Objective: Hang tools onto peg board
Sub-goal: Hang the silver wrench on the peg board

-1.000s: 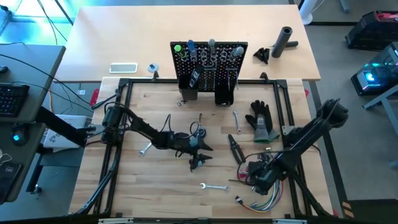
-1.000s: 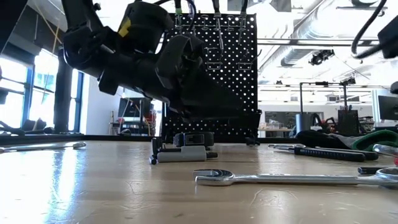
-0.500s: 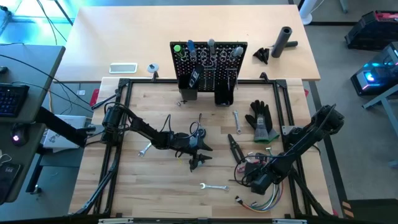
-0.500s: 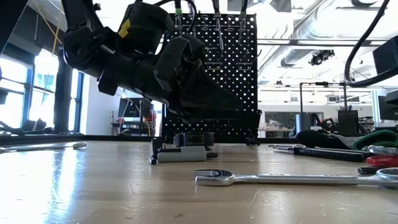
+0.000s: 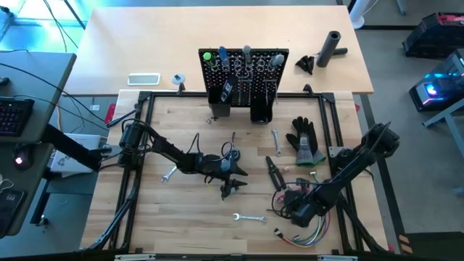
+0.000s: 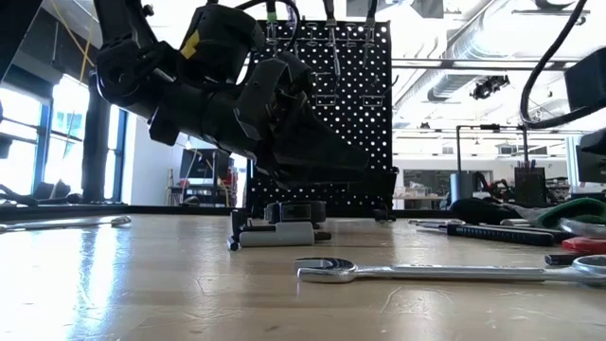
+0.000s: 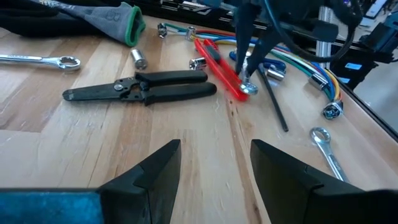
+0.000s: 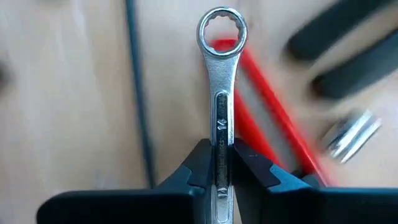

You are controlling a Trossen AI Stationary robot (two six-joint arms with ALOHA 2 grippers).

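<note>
Only the right wrist view shows the right gripper [image 8: 222, 171] pinching a silver wrench [image 8: 222, 93] by its shank, over a red-handled tool [image 8: 264, 99]; its stamped marks are readable. Farther off, the left gripper [image 7: 214, 165] hovers with fingers apart, empty, facing black pliers [image 7: 140, 87]. Farthest, the peg board [image 5: 243, 72] holds hung tools.

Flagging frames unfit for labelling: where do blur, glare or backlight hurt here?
Right wrist view: the wrench between the right gripper fingers is sharp, but the red tool and dark handles behind it are smeared. Low view: bright windows backlight the left arm into silhouette, with glare on the table. Left wrist view: pliers crisp. High view: evenly lit.
</note>
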